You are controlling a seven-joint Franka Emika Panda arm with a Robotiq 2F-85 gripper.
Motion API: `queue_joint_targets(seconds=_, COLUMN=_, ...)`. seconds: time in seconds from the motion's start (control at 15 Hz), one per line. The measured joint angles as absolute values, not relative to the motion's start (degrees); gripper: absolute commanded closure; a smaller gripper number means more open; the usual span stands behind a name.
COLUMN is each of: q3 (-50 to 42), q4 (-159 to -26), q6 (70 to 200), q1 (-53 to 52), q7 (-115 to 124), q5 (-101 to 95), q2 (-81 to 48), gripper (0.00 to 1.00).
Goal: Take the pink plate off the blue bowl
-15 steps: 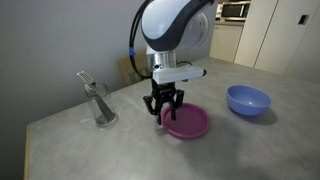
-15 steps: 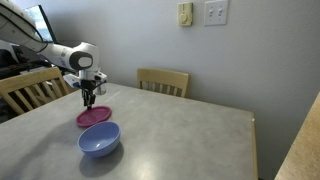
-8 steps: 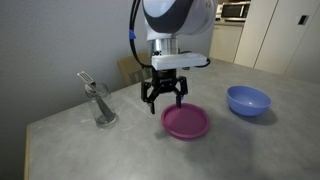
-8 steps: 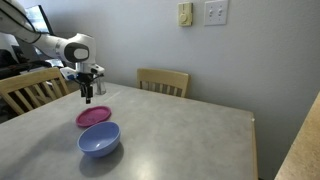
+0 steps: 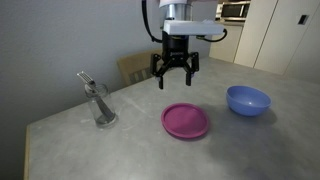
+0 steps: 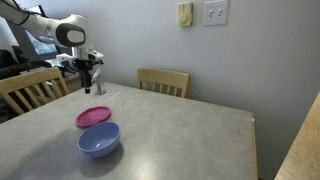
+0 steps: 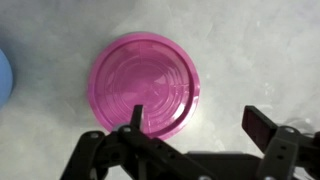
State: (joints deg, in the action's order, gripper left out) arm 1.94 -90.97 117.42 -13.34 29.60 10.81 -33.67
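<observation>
The gripper [image 5: 175,80] hangs in the air above the grey table [image 5: 100,150], its fingers [image 7: 137,120] spread wide and holding nothing; in the wrist view the two dark fingers come in from the 6 o'clock edge with bare tabletop between them. The pink plate [image 5: 186,121] lies flat on the table, below the gripper and toward 5 o'clock of it in an exterior view, well clear of the fingertips; in the wrist view the pink plate [image 7: 145,85] fills the middle of the picture, at about 11 o'clock of the gap between the fingers. The blue bowl [image 5: 248,100] stands upright on the table at 2 o'clock of the plate, with a strip of tabletop between them; in an exterior view the blue bowl [image 6: 99,139] sits at 5 o'clock of the pink plate [image 6: 93,116], and there their rims look close together; the wrist view shows only a sliver of it at the 9 o'clock edge. A clear glass with a fork [image 5: 101,105] stands at 9 o'clock of the plate, well apart from it; a wooden chair [image 6: 163,80] stands at the table's far side.
</observation>
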Motion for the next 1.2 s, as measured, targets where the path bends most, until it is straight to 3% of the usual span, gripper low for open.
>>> queue_joint_targets(seconds=1.2, q3=2.3, q4=-97.4, q6=117.5, q1=-13.3, q7=29.7, q5=10.9, q2=-27.6, gripper=0.0)
